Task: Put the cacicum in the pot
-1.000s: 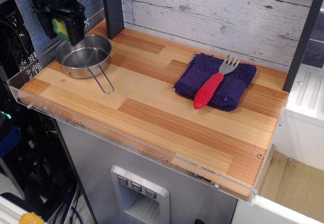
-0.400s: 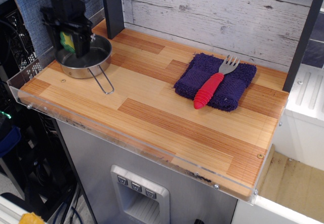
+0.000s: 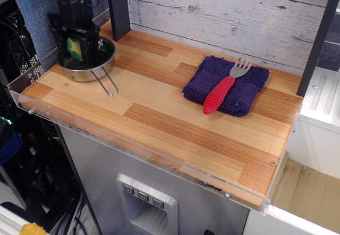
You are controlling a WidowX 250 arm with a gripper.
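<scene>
The pot (image 3: 104,61) is a shallow steel pan with a wire loop handle at the far left of the wooden counter. My black gripper (image 3: 76,49) stands low inside the pot. The capsicum (image 3: 74,48), green with a pale yellow face, sits between the fingers, and the gripper is opening. Whether the capsicum touches the pot's floor is hidden by the fingers.
A purple cloth (image 3: 227,84) lies at the back right with a red-handled fork (image 3: 223,89) on it. A dark post (image 3: 118,6) stands just behind the pot. A clear rim (image 3: 133,139) edges the counter's front and left side.
The gripper has come down with the capsicum from above the pot's left rim into the pot. The pot has shifted slightly.
</scene>
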